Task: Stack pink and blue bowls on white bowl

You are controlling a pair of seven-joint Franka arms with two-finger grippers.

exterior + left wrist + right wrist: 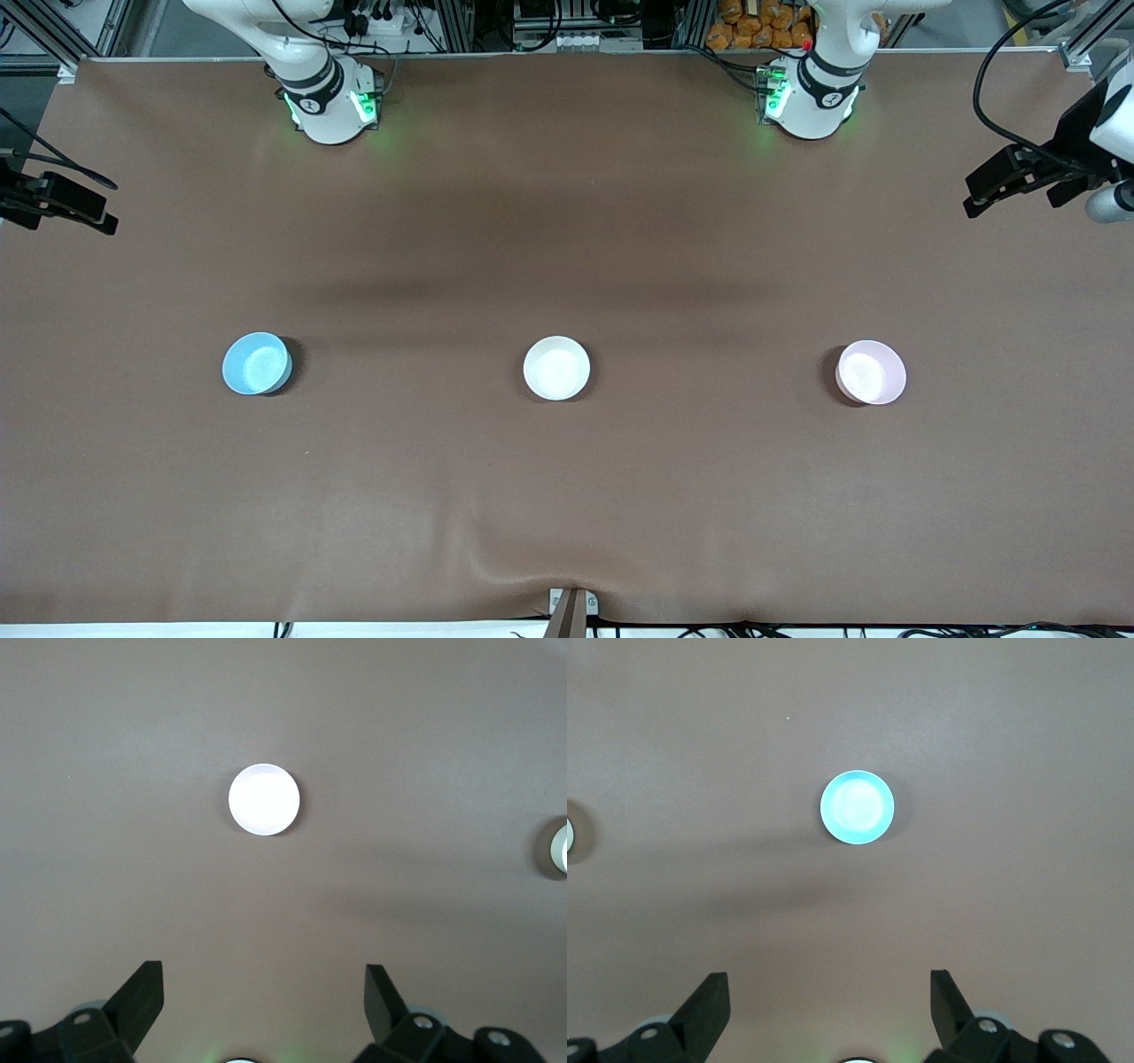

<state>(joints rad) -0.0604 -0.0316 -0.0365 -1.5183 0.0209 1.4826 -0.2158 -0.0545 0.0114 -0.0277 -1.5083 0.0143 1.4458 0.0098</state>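
Observation:
Three bowls stand in a row across the middle of the brown table. The light blue bowl (257, 363) is toward the right arm's end, the white bowl (556, 368) is in the middle, and the pale pink bowl (871, 372) is toward the left arm's end. My left gripper (1019, 188) hangs high over its end of the table, open and empty (264, 970). Its wrist view looks down on the pink bowl (264, 799), washed out pale, with the white bowl (559, 847) at the picture's edge. My right gripper (62, 208) is high, open and empty (830, 979) over the blue bowl (858, 807).
The brown table cloth (567, 496) has a small wrinkle at the edge nearest the front camera. Both arm bases (328, 97) (811, 97) stand along the table's edge farthest from the front camera. Cables and frames lie off the table there.

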